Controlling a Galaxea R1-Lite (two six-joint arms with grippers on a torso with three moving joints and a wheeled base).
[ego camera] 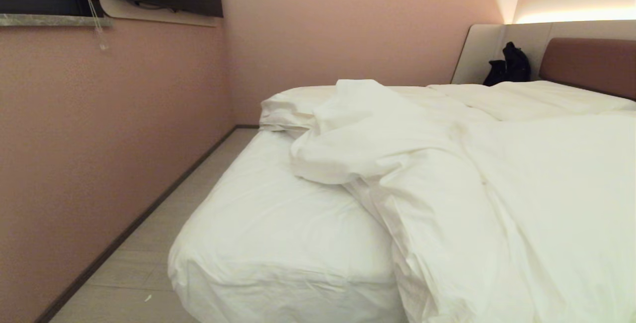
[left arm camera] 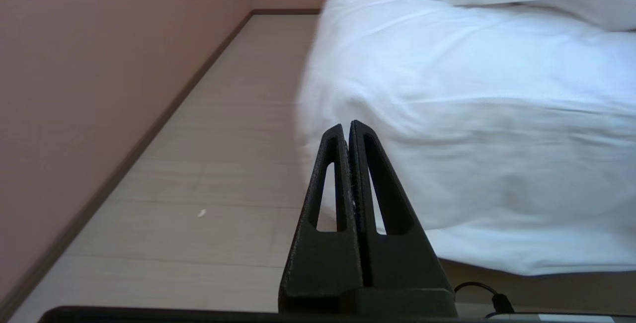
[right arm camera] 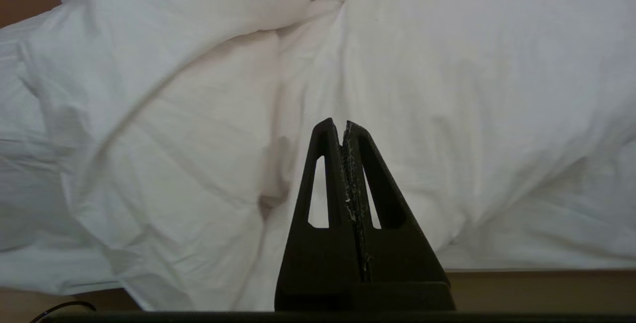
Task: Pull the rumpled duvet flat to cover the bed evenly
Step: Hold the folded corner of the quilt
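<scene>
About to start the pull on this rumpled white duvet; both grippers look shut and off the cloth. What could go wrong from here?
1. The puffy white duvet is bunched toward the robot's right, baring the white mattress sheet; a pinch there could grab sheet instead.
2. The black left gripper and black right gripper are shut, so they must open first or merely push folds.
3. A black bag by the brown headboard might be knocked.

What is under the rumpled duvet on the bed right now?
The duvet lies bunched over the bed's right part; the white sheet shows bare on the left. Whatever lies beneath the duvet is covered.
</scene>
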